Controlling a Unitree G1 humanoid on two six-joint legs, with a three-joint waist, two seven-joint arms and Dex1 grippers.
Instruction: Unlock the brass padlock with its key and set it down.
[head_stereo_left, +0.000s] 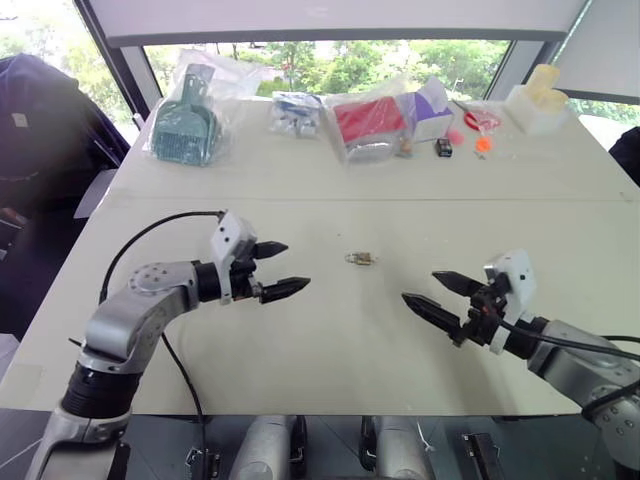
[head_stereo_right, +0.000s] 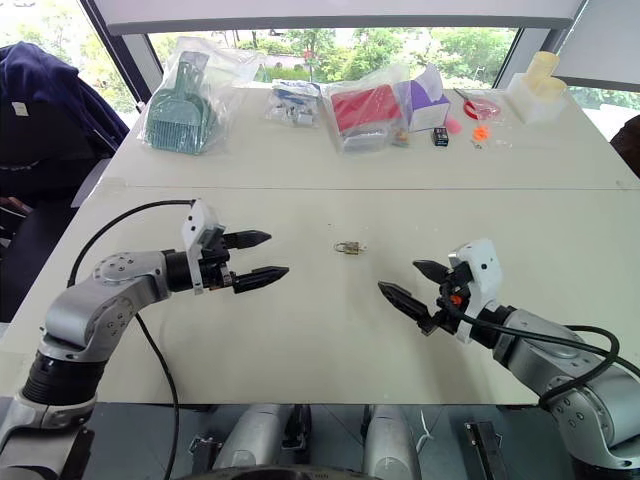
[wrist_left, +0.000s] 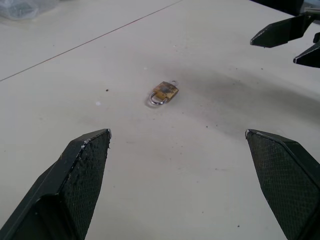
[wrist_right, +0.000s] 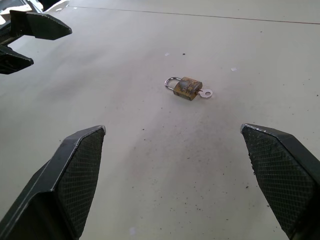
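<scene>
On the pale table (head_stereo_left: 330, 340), between the two arms, the brass padlock (wrist_right: 188, 88) lies flat with the key (wrist_right: 205, 93) sticking out of its base. Left gripper (head_stereo_left: 278, 270) and right gripper (head_stereo_left: 435, 292) hover either side, jaws spread wide, empty, well apart from it.

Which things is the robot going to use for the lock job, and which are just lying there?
For the job:
- brass padlock, lying on the table
- key, its head sticking out of the padlock's end

Just lying about, at the far edge:
- green dustpan in a bag
- red packet
- small black cube
</scene>
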